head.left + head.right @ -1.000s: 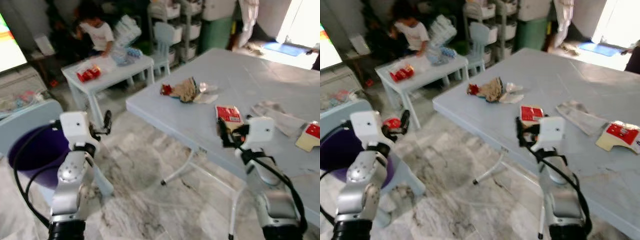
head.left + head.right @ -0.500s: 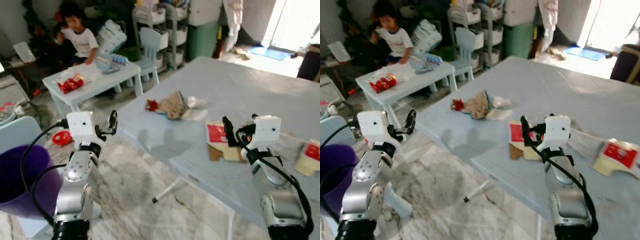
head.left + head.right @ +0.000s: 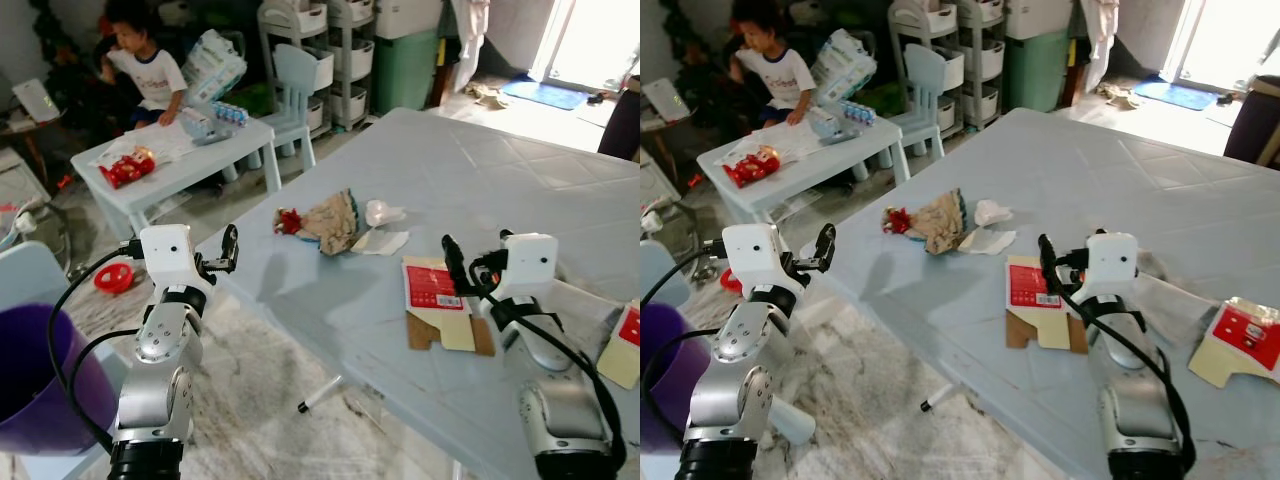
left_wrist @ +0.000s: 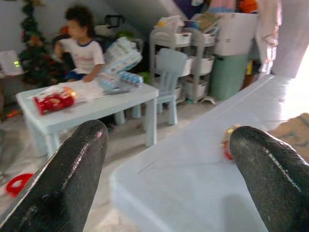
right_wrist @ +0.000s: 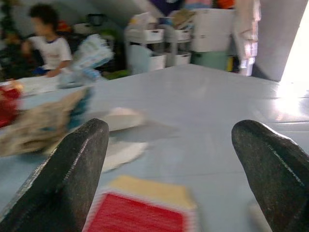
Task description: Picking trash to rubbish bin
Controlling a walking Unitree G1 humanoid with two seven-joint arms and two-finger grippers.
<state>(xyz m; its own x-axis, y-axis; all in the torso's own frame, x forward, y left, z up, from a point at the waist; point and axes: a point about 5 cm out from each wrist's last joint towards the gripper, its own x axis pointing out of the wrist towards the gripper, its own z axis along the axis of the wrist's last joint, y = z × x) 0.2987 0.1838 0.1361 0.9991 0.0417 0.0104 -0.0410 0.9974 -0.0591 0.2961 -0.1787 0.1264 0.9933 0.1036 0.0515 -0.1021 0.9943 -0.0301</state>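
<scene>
At far left I see the purple rubbish bin (image 3: 40, 380) on a light blue chair, its rim low beside my left arm. My left gripper (image 3: 229, 249) hovers just off the near left corner of the big grey table (image 3: 470, 170), fingers (image 4: 72, 179) spread wide with nothing between them. Beyond it, a person (image 3: 140, 65) sits at a small white table (image 3: 185, 165). On the big table lies a crumpled brown wrapper (image 3: 330, 220) with white tissue scraps (image 3: 385, 228) beside it. Nearer and further right lies a flattened red-and-tan carton (image 3: 437, 300). My right gripper (image 3: 452, 262) hangs just above that carton, fingers (image 5: 77, 174) wide apart, holding nothing.
</scene>
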